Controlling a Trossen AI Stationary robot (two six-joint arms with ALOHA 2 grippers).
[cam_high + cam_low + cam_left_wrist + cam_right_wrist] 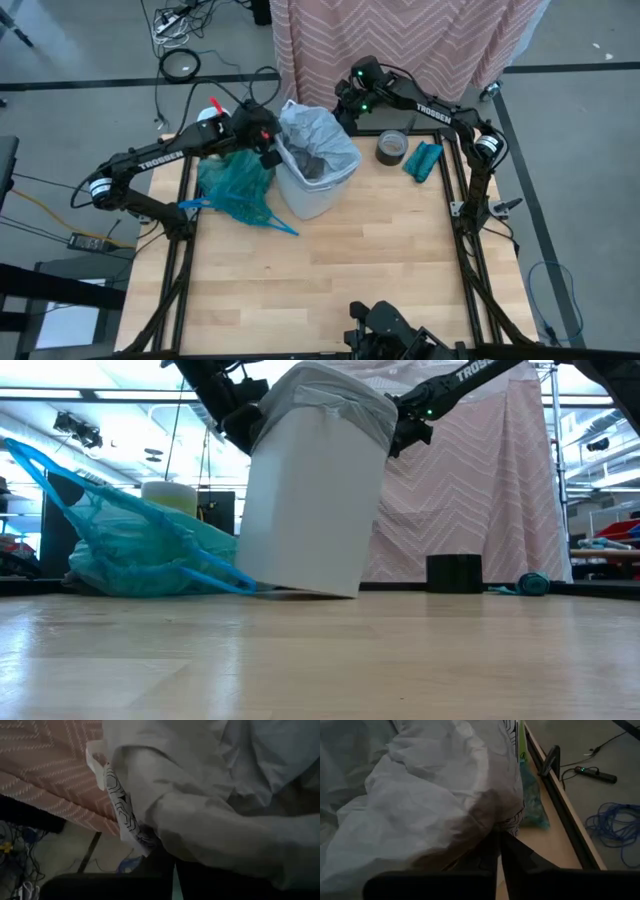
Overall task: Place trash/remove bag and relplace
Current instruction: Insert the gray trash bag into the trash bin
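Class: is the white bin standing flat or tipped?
Tipped: the white bin leans, one bottom edge lifted off the table.

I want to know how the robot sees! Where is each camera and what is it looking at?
High view: above the table, looking down; both arms, white bin, teal bag.
Low view: at tabletop height, looking across; both arms at the bin's rim.
Left wrist view: left gripper shut on grey liner.
Right wrist view: right gripper shut on the liner.
All share the liner.
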